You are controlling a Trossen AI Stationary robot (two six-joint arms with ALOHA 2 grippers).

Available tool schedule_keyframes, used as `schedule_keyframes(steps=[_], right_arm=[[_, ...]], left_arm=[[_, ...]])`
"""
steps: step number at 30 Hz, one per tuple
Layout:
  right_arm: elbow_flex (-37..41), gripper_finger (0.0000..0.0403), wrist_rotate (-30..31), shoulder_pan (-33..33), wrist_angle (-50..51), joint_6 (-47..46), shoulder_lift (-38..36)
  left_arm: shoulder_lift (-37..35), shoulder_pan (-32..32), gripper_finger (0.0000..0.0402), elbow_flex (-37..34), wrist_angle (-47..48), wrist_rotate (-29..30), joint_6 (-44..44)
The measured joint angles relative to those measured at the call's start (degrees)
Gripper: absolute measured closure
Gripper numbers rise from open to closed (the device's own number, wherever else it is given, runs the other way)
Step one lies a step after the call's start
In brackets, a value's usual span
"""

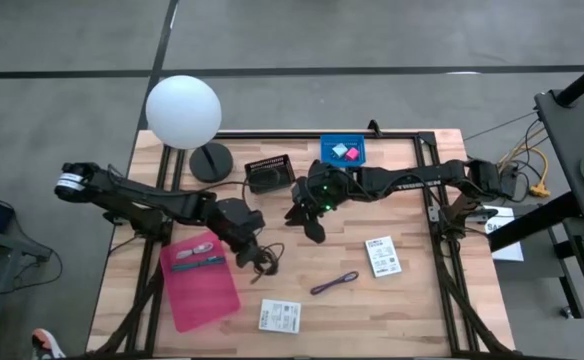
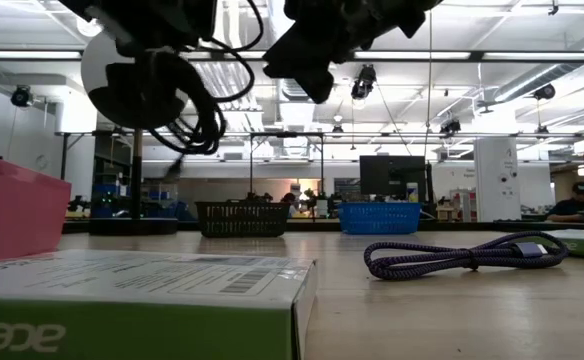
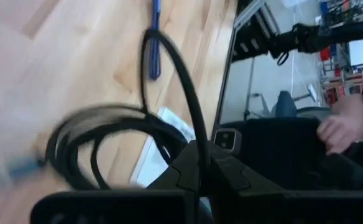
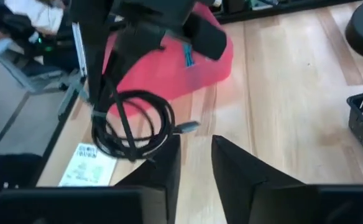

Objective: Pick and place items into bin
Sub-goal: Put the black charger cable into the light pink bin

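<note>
Pale matt wooden table [image 1: 412,300], braided purple cable [image 2: 462,257], glossy black cable [image 4: 132,124]

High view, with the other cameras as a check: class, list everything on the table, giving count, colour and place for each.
blue bin: one, blue, far edge, middle
pink cube: one, pink, in the blue bin
teal cube: one, pale teal, in the blue bin
basket: one, black, left of the blue bin
lamp: one, white globe on black base, far left
tray: one, pink, near left
teal cable: one, on the tray
black cable: one, coiled, hanging from the left gripper
purple cable: one, near middle
packets: two, white, near right, near edge
left gripper: shut on the black cable
right gripper: open, empty, mid-table
</note>
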State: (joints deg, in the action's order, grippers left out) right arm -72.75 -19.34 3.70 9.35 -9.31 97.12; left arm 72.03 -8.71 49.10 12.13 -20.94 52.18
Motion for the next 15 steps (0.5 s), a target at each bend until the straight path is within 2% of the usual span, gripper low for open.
schedule_keyframes(steps=[8,15], right_arm=[[0.0,0.0297,0.03,0.98,4.08,0.51,0.0],[0.02,0.0304,2.02,1.81,8.01,-2.13,0.0]], left_arm=[[-2.69,-0.11,0.0401,0.07,4.44,-5.01,3.16],[-8.21,-0.52,0.0401,0.15,8.47,-5.62,3.09]])
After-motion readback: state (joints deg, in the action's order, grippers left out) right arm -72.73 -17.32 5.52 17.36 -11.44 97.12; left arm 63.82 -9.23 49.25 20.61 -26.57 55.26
